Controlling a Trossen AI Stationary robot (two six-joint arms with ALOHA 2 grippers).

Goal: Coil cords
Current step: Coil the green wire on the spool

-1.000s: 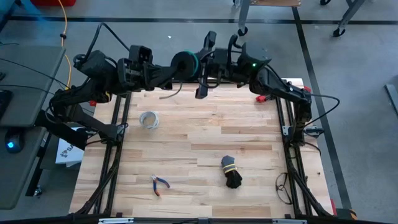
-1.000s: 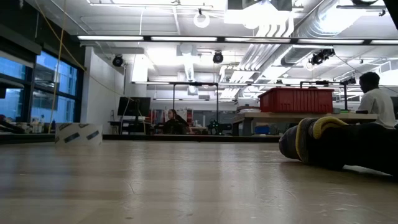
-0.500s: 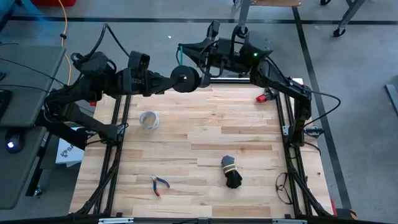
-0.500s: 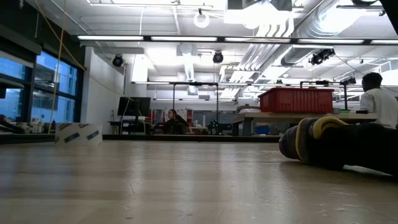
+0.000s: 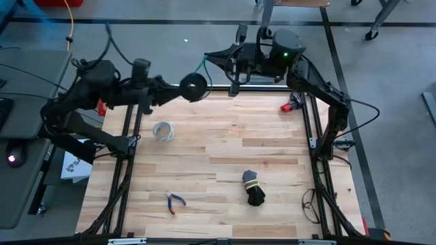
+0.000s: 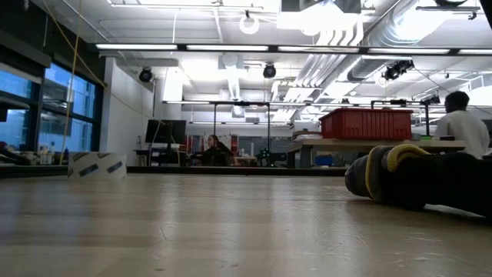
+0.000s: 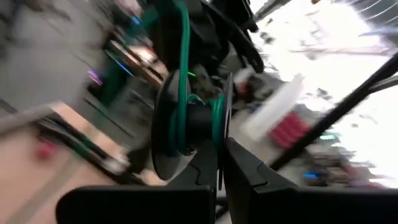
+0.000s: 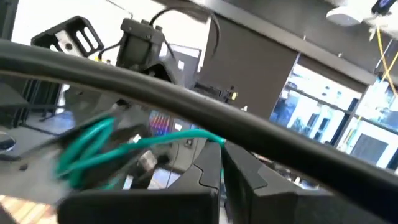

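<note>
The green cord [image 7: 184,93] is wound on the hub of a dark round spool [image 5: 193,87], held in the air above the table's far edge. My left gripper [image 5: 182,89] is shut on the spool. A short green strand [image 5: 201,68] runs from the spool up to my right gripper [image 5: 210,57], which is just beyond the spool toward the far edge and shut on the cord. In the right wrist view the cord [image 8: 124,149] bends in loose loops away from the fingers. Neither gripper shows in the low view. My left gripper pinches the rim of one spool flange [image 7: 225,127] between its two fingers [image 7: 205,165]. The fingers come level from the table's left. The spool lies about flat, clear of the table. My right gripper pinches the cord partway along between its fingertips [image 8: 208,168]. It points about level toward the table's left. The strand hangs in the air in a loose curve.
On the table lie a pale ring [image 5: 163,131] at the left, pliers [image 5: 175,202] near the front, and a rolled grey and black glove with yellow bands [image 5: 253,188], which is large in the low view [image 6: 407,181]. A red object [image 5: 291,105] sits at the far right.
My left gripper has drawn back toward the table's left with the spool and rolled, so the spool's round face now turns up. My right gripper has moved back toward the far edge, still pointing about level, keeping hold of the cord.
</note>
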